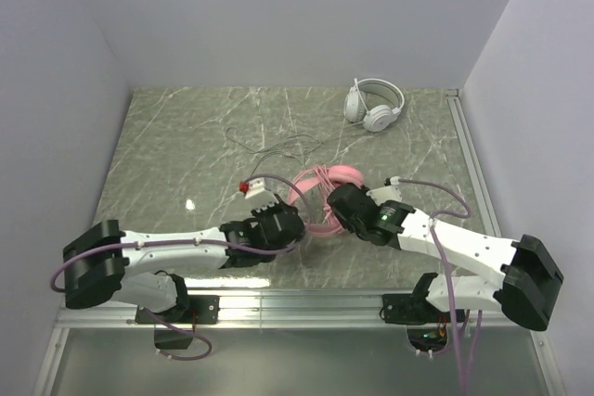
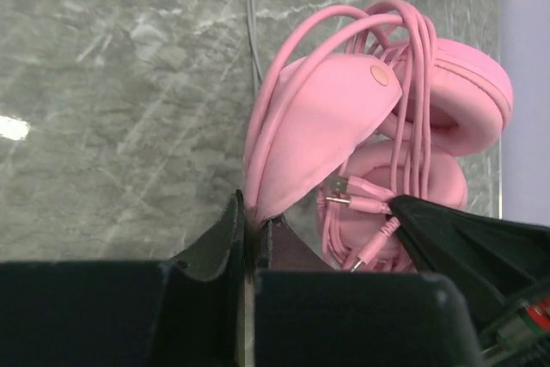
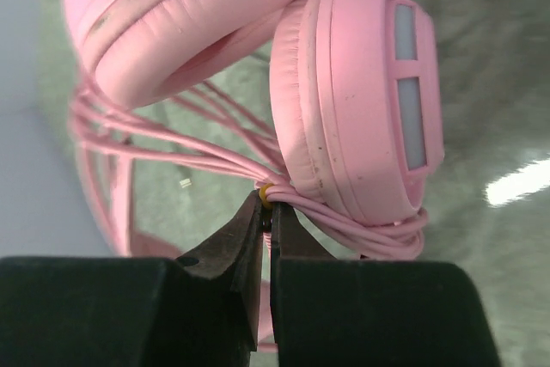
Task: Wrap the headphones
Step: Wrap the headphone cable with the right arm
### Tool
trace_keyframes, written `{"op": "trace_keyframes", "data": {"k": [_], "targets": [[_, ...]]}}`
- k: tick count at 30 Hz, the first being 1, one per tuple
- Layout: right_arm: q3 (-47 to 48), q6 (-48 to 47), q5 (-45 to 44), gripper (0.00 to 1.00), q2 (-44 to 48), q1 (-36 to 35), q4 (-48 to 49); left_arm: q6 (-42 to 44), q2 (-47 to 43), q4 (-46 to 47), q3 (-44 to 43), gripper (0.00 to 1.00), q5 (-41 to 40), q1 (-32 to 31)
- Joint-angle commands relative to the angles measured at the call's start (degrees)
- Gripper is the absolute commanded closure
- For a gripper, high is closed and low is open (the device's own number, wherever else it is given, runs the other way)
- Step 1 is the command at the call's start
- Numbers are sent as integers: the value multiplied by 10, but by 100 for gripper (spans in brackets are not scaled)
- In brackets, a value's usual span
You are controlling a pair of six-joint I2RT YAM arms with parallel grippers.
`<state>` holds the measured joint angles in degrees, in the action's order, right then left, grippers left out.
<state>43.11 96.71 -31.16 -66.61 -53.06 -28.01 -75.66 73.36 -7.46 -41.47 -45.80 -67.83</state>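
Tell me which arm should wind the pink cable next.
Probably the right: the right fingers pinch the pink cable beside an ear cup, while the left fingers clamp the headband steady.

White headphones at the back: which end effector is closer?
Right. The right end effector sits apart on the robot's side of the white headphones; the left end effector is farther, further left.

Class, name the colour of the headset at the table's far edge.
White; that headset shows best in the top view.
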Motion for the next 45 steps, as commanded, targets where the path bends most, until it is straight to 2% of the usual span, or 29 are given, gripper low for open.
{"op": "trace_keyframes", "data": {"k": [1, 7, 11, 13, 18, 24, 32, 36, 41, 45], "targets": [[36, 66, -67, 100, -31, 12, -104, 0, 14, 98, -26, 100, -53, -56], [73, 93, -76, 100, -70, 10, -185, -33, 77, 85, -57, 100, -90, -97], [80, 70, -74, 100, -85, 10, -175, -34, 95, 97, -65, 100, -97, -118], [86, 43, -60, 100, -100, 10, -167, -64, 96, 76, -78, 100, -99, -119], [76, -17, -11, 100, -131, 10, -122, -106, 85, -5, -123, 100, -105, -114], [43, -51, 31, 100, -128, 9, -64, -171, 74, -49, -139, 100, -76, -95], [98, -127, 58, 100, -180, 4, -122, -193, 53, -9, -86, 100, -18, -68], [89, -184, 65, 100, -185, -6, -105, -201, 38, -50, -97, 100, -25, -56], [108, -187, 51, 100, -204, -37, -147, -194, 46, -90, -128, 100, -43, -49], [111, -197, 42, 100, -196, -64, -153, -204, 53, -94, -121, 100, -51, -48]]}}
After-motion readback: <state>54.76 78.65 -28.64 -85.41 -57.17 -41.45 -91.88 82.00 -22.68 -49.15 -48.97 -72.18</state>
